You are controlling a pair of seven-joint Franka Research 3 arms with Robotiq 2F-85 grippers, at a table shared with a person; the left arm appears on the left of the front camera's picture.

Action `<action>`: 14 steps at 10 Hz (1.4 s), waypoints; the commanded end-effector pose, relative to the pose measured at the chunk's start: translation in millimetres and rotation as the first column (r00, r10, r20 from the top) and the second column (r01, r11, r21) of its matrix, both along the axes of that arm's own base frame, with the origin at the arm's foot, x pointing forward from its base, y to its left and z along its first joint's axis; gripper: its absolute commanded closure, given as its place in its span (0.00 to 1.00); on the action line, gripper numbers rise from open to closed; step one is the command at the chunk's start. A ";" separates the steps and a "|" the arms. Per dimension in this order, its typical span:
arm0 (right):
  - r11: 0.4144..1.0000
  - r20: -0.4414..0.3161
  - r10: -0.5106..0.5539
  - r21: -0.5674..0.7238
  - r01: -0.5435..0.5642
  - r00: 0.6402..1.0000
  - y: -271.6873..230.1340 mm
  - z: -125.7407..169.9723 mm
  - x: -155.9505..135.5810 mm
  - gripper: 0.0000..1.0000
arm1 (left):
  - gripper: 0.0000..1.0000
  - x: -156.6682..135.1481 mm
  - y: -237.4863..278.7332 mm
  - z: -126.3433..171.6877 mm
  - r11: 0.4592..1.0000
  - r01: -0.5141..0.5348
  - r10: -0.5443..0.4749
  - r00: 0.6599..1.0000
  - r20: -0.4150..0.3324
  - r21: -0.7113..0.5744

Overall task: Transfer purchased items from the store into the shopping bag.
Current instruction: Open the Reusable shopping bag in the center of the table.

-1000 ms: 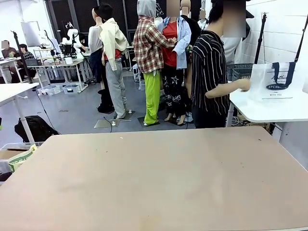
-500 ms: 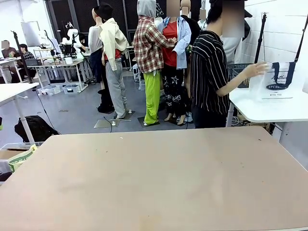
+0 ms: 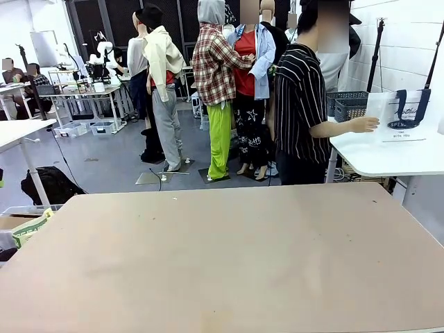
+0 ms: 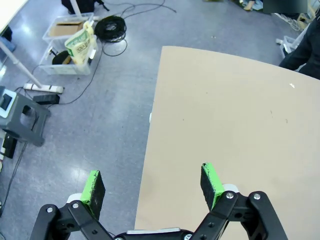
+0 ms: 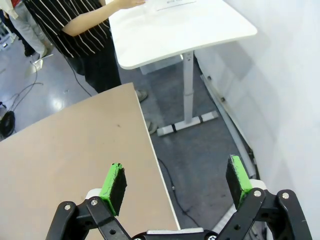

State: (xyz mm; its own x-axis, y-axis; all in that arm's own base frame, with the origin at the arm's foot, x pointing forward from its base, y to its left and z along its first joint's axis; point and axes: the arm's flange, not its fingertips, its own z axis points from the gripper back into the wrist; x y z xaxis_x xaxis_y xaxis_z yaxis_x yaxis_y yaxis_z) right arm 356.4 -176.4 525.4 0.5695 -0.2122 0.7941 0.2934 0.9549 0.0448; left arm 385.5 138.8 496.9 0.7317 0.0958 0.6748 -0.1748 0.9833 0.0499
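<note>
The shopping bag (image 3: 406, 114), whitish with navy handles, stands upright on a white side table (image 3: 388, 158) beyond the tan table's far right corner. A person in a striped shirt rests a hand (image 3: 364, 125) on the bag's left edge. Behind that hand sits the store, a dark grey slotted basket (image 3: 350, 105). The purchased items are out of view. My left gripper (image 4: 152, 185) hangs open over the tan table's (image 4: 230, 115) side edge, holding nothing. My right gripper (image 5: 175, 184) is open and holds nothing, above the floor just off the tan table's corner (image 5: 75, 150).
The tan table (image 3: 222, 257) is bare in the front view. The white side table (image 5: 175, 30) stands on a thin leg beside a white wall, with the person's arm (image 5: 95, 20) over it. Boxes, cables and a stool (image 4: 27, 117) lie on the floor.
The person's hand rose to the bag's top, then dropped to its left edge. The bag shifted slightly to the right, which uncovered more of the basket. Neither gripper changed.
</note>
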 end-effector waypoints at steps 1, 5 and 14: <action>1.000 -0.010 0.002 -0.006 -0.002 1.000 -0.3 -0.6 -0.6 0.00 | 0.00 -0.1 0.5 -0.2 1.000 0.007 -0.007 1.000 -0.001 0.004; 1.000 -0.010 0.002 -0.006 -0.002 1.000 -0.3 -0.6 -0.6 0.00 | 0.00 -0.1 0.5 -0.2 1.000 0.007 -0.007 1.000 -0.001 0.004; 1.000 -0.010 0.002 -0.006 -0.002 1.000 -0.3 -0.6 -0.6 0.00 | 0.00 -0.1 0.5 -0.2 1.000 0.007 -0.007 1.000 -0.001 0.004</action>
